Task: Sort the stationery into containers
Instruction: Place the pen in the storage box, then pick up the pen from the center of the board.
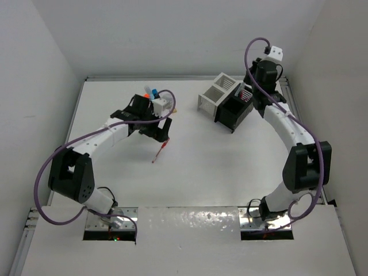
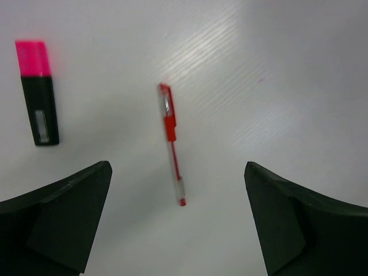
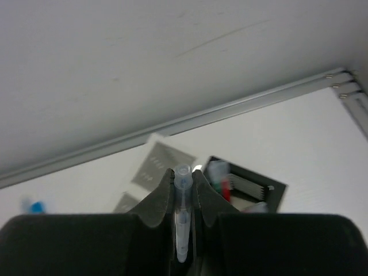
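Right gripper [image 3: 184, 173], clamped on a clear pen [image 3: 182, 230], should centre above the black box [image 3: 271, 187] before letting go; left gripper [image 2: 177, 168] gapes over red pen [image 2: 170, 129].

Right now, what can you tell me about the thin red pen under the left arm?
The thin red pen has a red cap with a clip, a red grip, a clear plastic-looking barrel and a small red end. It lies flat on the white table, alone, touched by nothing. The left claw hangs open above it.
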`<control>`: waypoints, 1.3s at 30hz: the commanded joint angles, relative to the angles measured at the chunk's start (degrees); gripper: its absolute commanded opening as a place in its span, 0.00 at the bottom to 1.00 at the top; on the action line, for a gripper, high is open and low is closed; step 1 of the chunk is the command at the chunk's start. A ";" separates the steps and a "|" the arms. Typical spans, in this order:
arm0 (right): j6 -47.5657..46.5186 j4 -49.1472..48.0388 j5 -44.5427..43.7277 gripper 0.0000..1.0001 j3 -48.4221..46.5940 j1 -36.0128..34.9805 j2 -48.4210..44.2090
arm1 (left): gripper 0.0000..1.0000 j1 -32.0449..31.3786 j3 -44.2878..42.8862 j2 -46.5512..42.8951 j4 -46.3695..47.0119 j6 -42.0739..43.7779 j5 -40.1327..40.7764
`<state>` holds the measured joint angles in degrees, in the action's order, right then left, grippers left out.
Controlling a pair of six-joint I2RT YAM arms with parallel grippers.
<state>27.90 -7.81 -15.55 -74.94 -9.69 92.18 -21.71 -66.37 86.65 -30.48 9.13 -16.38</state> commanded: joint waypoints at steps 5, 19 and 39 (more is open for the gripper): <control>-6.28 -6.24 -8.44 0.00 -0.22 4.07 6.34 | 0.96 0.53 7.21 -1.31 2.44 3.36 9.79; -8.47 -19.96 -7.13 0.00 1.47 5.21 11.97 | 0.93 -0.52 11.79 4.40 8.41 3.27 10.22; -10.23 -24.70 -2.65 0.00 3.39 4.95 17.06 | 0.65 -4.92 10.38 12.22 12.29 1.16 14.53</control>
<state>18.96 -29.12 -20.29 -73.08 -4.62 107.13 -26.06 -54.43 98.35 -20.38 11.31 -3.18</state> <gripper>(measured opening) 0.091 0.659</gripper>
